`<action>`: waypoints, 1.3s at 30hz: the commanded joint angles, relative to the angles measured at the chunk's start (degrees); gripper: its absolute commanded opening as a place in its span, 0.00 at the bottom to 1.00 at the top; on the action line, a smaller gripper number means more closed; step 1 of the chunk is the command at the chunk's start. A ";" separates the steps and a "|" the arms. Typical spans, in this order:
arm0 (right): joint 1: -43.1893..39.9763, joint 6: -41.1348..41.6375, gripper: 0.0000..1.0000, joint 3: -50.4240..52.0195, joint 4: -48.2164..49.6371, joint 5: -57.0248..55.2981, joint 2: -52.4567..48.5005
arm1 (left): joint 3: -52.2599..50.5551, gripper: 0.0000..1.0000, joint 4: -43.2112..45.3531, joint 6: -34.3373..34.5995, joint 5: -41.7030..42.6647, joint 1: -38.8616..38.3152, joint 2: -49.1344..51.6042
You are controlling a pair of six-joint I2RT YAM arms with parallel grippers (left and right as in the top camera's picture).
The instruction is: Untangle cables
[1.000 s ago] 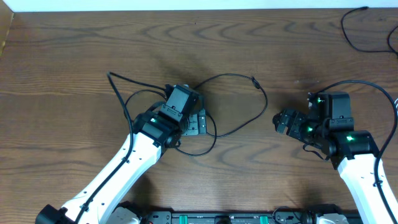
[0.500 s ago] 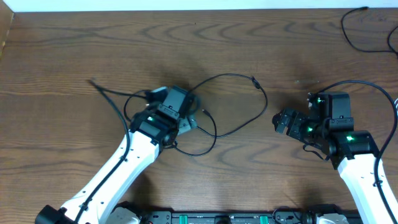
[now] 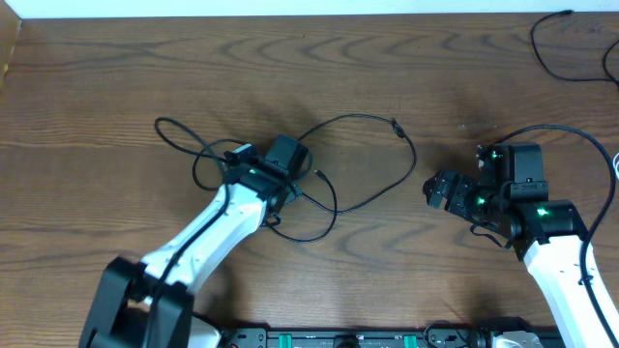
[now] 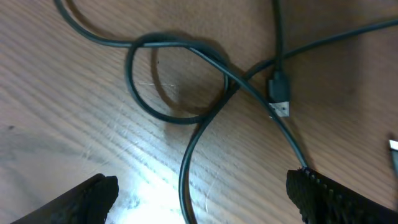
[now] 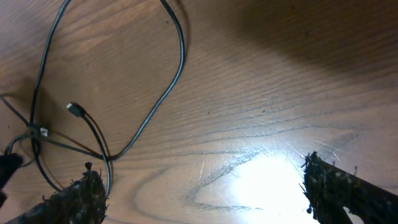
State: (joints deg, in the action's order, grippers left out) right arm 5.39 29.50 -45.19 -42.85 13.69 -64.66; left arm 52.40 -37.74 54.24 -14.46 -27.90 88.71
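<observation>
- The cables (image 3: 358,117) lie tangled on the table (image 3: 116,77), left of centre, with one long arc sweeping out toward the right arm
- The left gripper (image 4: 199,183) hangs low over the tangle with its jaws spread wide and nothing between them but one strand running up from the bottom edge
- The right gripper (image 5: 202,171) is also wide open and empty, near the right side of the arc and clear of the tangle
- In the left wrist view a small loop (image 4: 174,81) closes where several strands cross, and a plug (image 4: 280,93) lies right against that crossing
- Risk: if the left jaws close at the crossing, they probably catch two strands at once, and a pull then tightens the loop instead of opening it
- Risk: the plug is wider than the cord, so it could snag when drawn through the loop and drag the whole bundle along
- Risk: nothing pins the cables, so a one-handed pull likely slides the tangle across the table rather than separating it
- Risk: the cords are thin and lie flat on the wood, so the fingers may scrape the table or close without catching a strand
</observation>
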 commanded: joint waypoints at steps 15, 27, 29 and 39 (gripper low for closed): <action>-0.09 -4.13 0.99 0.44 -0.20 -0.07 -0.22 | -0.59 0.93 5.84 1.01 -0.50 3.63 10.32; -0.09 -5.40 0.99 0.63 -0.17 -0.07 -0.22 | -0.59 0.93 7.23 1.14 19.96 4.70 10.01; -0.09 -6.54 0.99 0.74 -0.17 -0.07 -0.22 | -0.57 0.93 7.23 1.14 19.96 4.70 9.75; -0.09 -7.30 0.99 0.85 0.13 -0.07 -0.24 | -0.59 0.93 11.15 1.18 16.59 4.76 9.75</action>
State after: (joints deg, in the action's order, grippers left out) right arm 5.39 23.35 -44.86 -42.92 13.69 -64.77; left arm 52.42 -27.03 54.46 2.63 -23.31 97.80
